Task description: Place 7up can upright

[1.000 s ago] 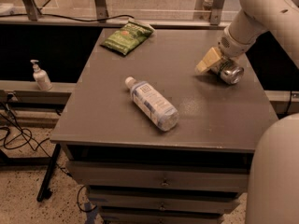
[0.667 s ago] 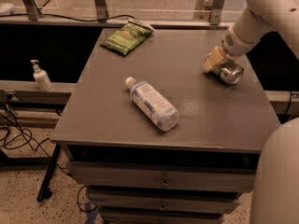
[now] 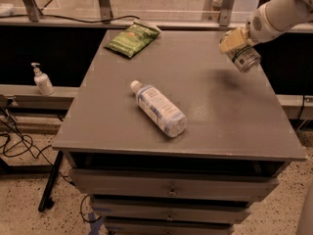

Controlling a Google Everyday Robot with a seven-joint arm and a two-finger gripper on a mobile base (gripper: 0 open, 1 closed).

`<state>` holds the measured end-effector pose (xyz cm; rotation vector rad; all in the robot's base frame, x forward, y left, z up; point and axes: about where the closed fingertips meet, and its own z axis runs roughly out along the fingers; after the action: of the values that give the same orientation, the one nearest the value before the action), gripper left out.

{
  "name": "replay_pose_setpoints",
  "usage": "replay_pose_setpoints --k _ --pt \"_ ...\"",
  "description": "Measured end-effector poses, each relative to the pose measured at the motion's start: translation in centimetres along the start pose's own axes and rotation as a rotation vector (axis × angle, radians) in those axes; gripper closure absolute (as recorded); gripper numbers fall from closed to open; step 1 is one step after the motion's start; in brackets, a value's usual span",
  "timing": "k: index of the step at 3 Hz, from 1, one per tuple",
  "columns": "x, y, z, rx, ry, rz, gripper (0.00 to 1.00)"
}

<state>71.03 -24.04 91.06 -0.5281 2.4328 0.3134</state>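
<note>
The 7up can (image 3: pixel 244 58), silver with a white-green label, hangs tilted in the air above the table's far right part, its end facing the camera. My gripper (image 3: pixel 235 42) is shut on the can, its pale fingers (image 3: pixel 231 39) wrapped over the can's upper side. The white arm comes in from the top right corner. A faint shadow lies on the grey table top (image 3: pixel 215 106) under the can.
A clear water bottle (image 3: pixel 158 107) with a blue-white label lies on its side mid-table. A flat green snack bag (image 3: pixel 133 36) lies at the far left corner. A soap dispenser (image 3: pixel 42 80) stands on a ledge to the left. Drawers sit under the table top.
The gripper has lifted the can off the table top and carried it straight up. The bottle and the bag have not moved.
</note>
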Motion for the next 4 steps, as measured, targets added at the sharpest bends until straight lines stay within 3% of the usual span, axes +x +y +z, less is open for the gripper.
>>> replay_pose_setpoints --k 1,2,3,4 --pt "-1.4 0.4 -1.7 -0.121 -0.181 0.012 1.0" --pt "-1.6 0.7 -3.3 -0.276 -0.404 0.011 1.0" --pt "-1.4 1.2 -4.3 -0.399 -0.572 -0.002 1.0" --pt "-2.0 2.3 -4.5 -0.424 -0.594 -0.025 1.0"
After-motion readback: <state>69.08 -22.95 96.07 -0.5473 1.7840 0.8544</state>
